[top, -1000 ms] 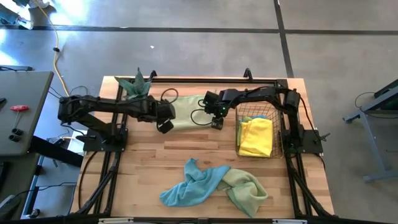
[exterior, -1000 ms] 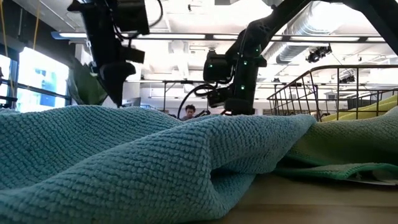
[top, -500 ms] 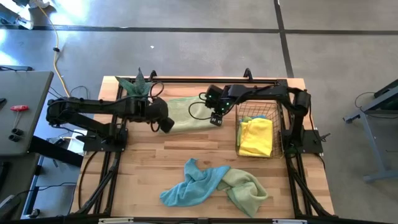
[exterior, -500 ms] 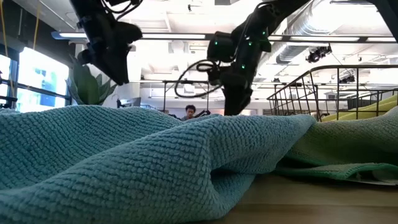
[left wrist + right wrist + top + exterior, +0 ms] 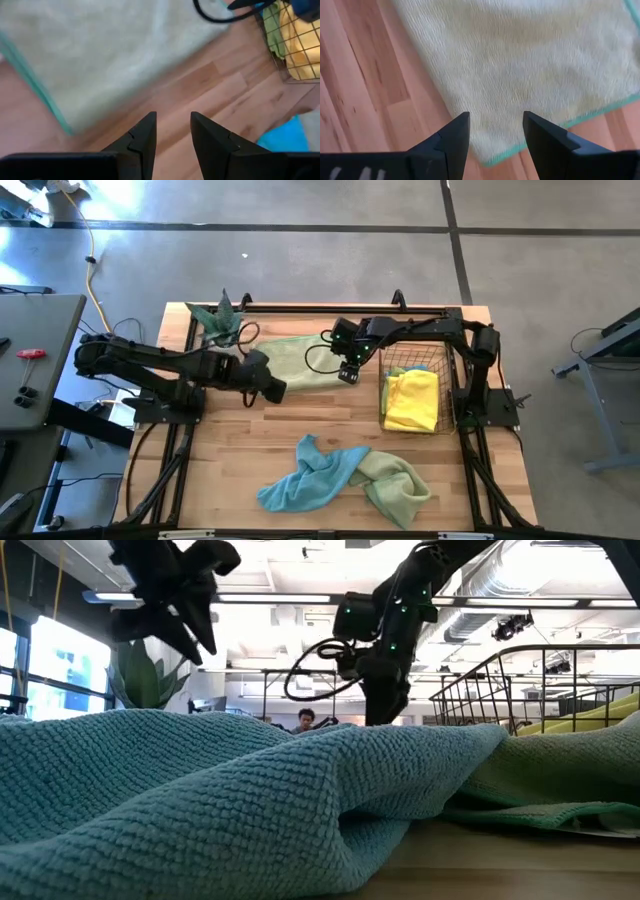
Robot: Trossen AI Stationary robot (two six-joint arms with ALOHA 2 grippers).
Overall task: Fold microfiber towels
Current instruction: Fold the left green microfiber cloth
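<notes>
The wooden table (image 5: 240, 440) carries everything here. Spread flat toward its far side lies a pale green towel (image 5: 300, 360) with a teal edge, and both arms hang over it. In the middle of the near side a light blue towel (image 5: 305, 478) and a green towel (image 5: 398, 485) lie crumpled together, touching — the blue one fills most of the low view. At the right stands the copper wire basket (image 5: 384, 395), holding a folded yellow towel (image 5: 412, 400) (a bit of green shows beside it in the left wrist view). A potted plant (image 5: 219, 317) sits at the far left corner. The left claw (image 5: 272, 390) hovers at the pale towel's near edge, fingers apart and empty; the right claw (image 5: 348, 374) hangs over that towel's right corner, also parted, gripping nothing.
</notes>
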